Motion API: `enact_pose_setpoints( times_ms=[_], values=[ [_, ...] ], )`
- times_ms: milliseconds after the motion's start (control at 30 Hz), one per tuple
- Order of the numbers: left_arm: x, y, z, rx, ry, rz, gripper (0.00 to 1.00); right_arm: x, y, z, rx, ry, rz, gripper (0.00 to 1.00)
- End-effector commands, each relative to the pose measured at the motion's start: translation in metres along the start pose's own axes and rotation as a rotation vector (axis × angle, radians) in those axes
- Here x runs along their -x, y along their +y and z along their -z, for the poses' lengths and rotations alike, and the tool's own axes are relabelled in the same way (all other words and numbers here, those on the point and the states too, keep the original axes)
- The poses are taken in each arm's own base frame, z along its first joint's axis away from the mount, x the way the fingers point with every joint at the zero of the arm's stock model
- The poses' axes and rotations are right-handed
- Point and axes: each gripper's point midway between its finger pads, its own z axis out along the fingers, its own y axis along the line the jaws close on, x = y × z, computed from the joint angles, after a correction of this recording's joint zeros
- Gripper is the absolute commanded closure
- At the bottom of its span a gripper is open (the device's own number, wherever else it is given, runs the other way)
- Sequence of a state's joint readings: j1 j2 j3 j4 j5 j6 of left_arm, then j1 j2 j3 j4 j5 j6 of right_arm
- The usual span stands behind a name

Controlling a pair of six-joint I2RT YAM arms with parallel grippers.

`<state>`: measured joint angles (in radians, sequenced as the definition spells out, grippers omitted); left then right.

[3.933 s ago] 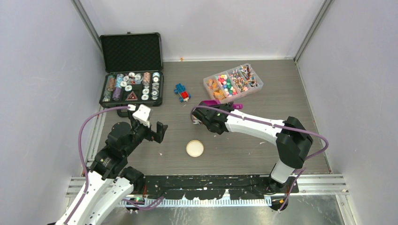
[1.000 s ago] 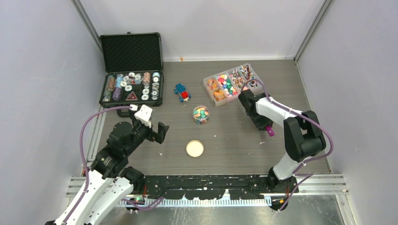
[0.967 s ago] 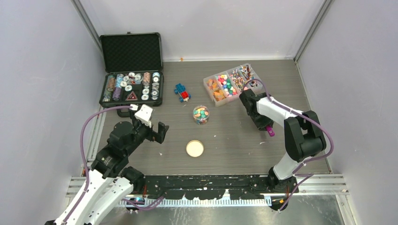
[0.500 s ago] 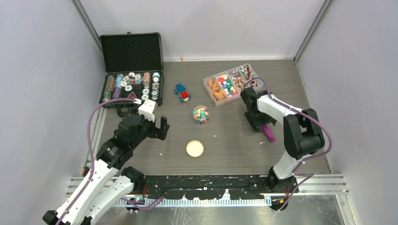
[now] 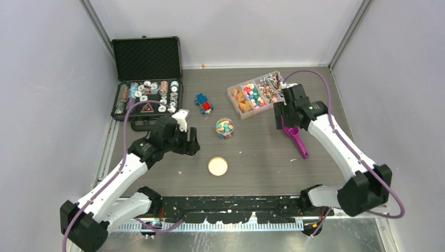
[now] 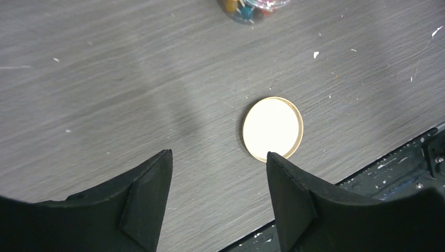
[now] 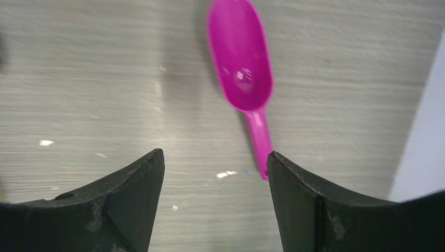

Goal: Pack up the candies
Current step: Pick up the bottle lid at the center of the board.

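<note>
The candies fill a small clear jar standing mid-table, and more lie sorted in a clear divided tray behind it. In the left wrist view only the jar's bottom edge shows at the top. A round white lid lies flat in front of the jar. My left gripper hovers open just left of the lid, holding nothing. My right gripper stands open above a pink scoop lying on the table. That scoop is empty and clear of my right gripper.
An open black case of metallic-rimmed discs sits at the back left. A blue-and-red brick figure lies between the case and the tray. Grey walls close in both sides. The black rail runs along the near edge.
My right gripper opened and let go of the pink scoop, which now lies on the table, and that arm moved clear of it. My left arm reached right toward the lid, its jaws narrowing a little.
</note>
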<state>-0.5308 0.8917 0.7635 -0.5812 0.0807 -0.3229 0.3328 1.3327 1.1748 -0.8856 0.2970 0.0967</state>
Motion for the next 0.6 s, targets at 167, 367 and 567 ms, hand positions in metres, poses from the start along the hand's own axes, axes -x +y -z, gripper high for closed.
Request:
enact_pose_setpoints(
  times_ms=[167,367,567],
  values=[
    [-0.021,-0.018,-0.043,0.002,0.15,0.045,0.42,0.044,0.005,0.043,0.097,-0.352,-0.343,0.24],
    [-0.038,-0.037,-0.073,-0.043,0.196,0.041,0.5,0.043,0.014,0.057,0.177,-0.386,-0.425,0.23],
    [-0.053,-0.038,-0.093,-0.043,0.235,0.059,0.55,0.039,0.034,0.07,0.324,-0.414,-0.413,0.23]
  ],
)
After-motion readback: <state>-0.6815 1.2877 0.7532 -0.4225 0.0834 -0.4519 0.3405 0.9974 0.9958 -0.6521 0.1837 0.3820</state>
